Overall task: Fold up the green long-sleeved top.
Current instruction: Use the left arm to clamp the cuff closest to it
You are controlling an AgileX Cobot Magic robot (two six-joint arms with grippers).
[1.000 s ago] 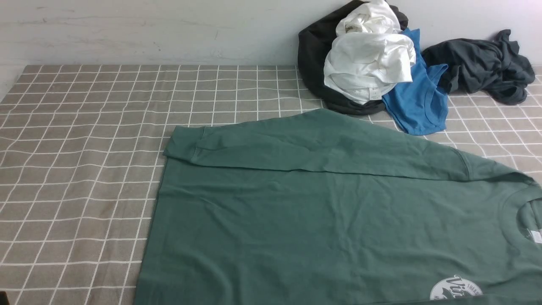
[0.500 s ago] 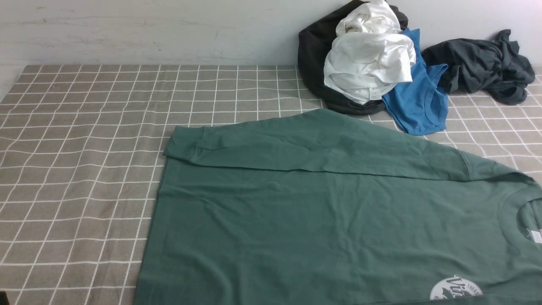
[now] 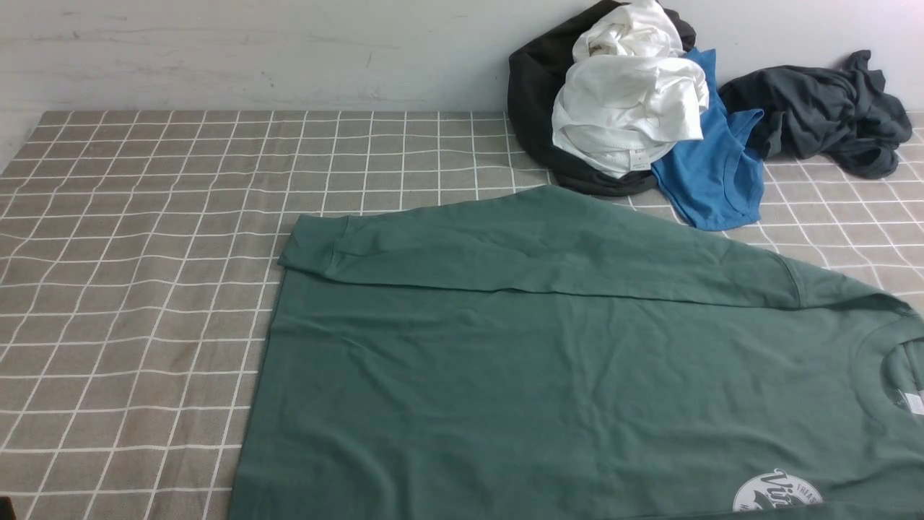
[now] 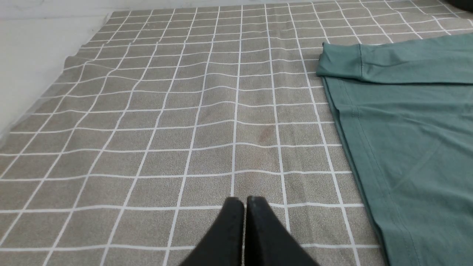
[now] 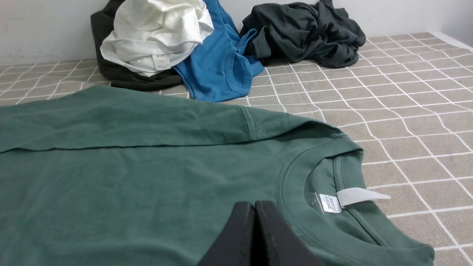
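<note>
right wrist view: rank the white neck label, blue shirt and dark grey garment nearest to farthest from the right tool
1. White neck label inside the collar of the dark-green long-sleeved top, beside the right tool.
2. Crumpled bright blue shirt, beyond the top's shoulder.
3. Crumpled dark grey garment, farthest back.

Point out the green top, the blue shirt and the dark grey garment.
green long-sleeved top [image 3: 505, 375], front view, mid-body.
blue shirt [image 3: 711, 180], front view, its body panel.
dark grey garment [image 3: 816, 108], front view, its crumpled middle.
</note>
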